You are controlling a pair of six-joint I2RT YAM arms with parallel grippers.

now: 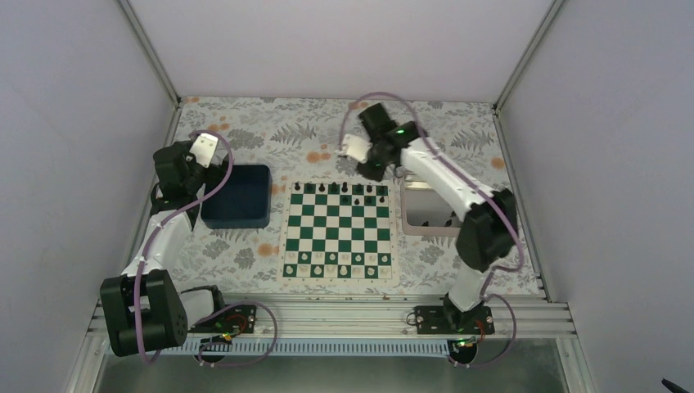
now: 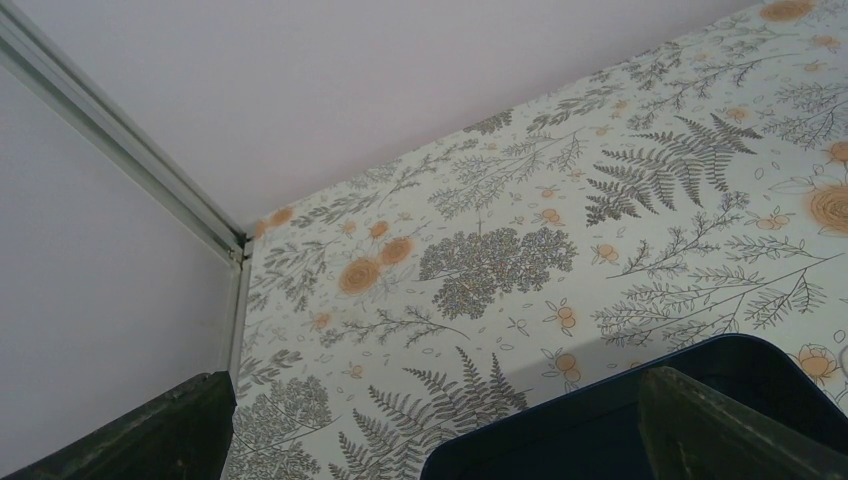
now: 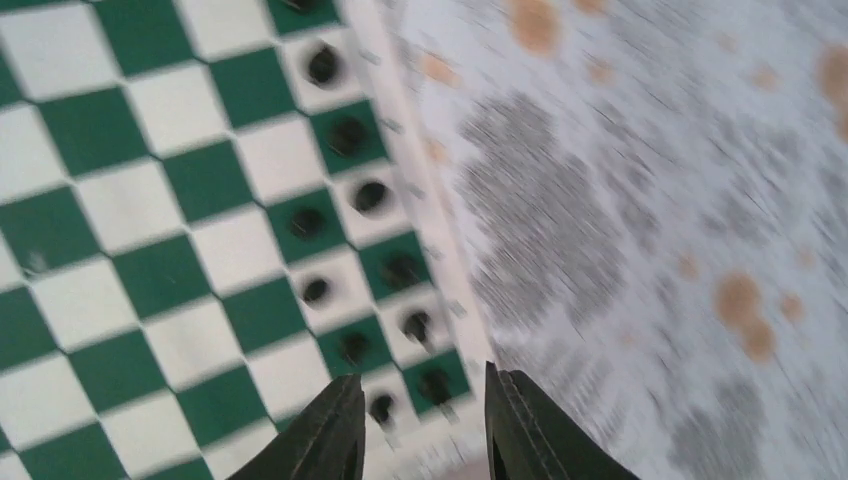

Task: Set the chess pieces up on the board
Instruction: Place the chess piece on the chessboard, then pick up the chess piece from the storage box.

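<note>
Board: lies flat in the middle of the surface, between a blue bin on its left and a silver tray on its right.
Black pieces: stand along the far row of the board, with some more in the second row toward the right side.
White pieces: stand in the two near rows.
Right pincer: hangs over the far right part of the board, above the black pieces; jaws are narrowly apart and hold nothing.
Left pincer: is over the far left corner of the bin, well apart from the board; jaws are wide and hold nothing.
Right wrist view: is blurred.
</note>
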